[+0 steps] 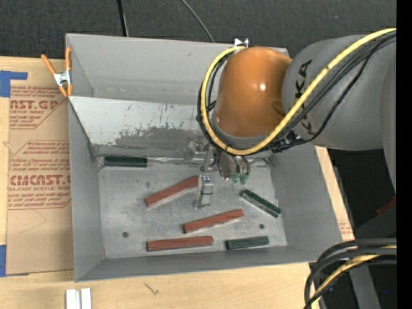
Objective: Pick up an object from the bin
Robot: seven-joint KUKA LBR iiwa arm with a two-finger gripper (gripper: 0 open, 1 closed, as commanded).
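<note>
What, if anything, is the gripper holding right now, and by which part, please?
It cannot be told. The gripper is down at the right end of the upper red bar, but whether it grips that end does not show.

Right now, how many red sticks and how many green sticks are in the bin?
Red-brown sticks: 3
Dark green sticks: 3
Total: 6
</note>
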